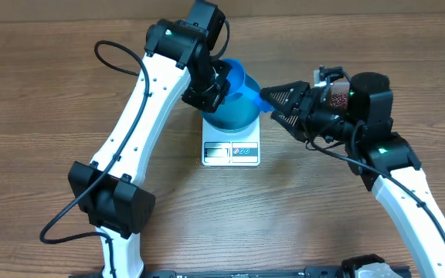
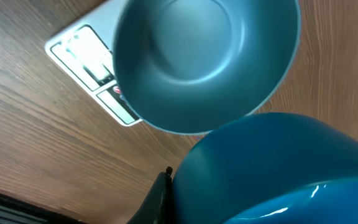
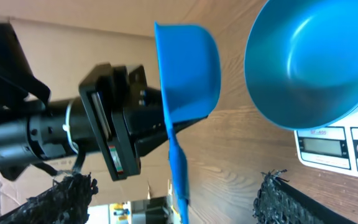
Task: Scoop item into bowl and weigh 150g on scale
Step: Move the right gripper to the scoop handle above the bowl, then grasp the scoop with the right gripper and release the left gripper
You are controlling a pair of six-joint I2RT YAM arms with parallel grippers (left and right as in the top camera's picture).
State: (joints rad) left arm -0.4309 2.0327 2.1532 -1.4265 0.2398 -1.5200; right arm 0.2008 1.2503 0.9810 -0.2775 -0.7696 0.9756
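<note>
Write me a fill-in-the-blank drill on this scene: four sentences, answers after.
1. The bowl stands on the white ___.
2. The inside of the bowl is ___.
3. The left claw is shut on the blue ___.
4. The right claw stands ___ around the scoop handle.

Missing words: scale; empty; scoop; open.
</note>
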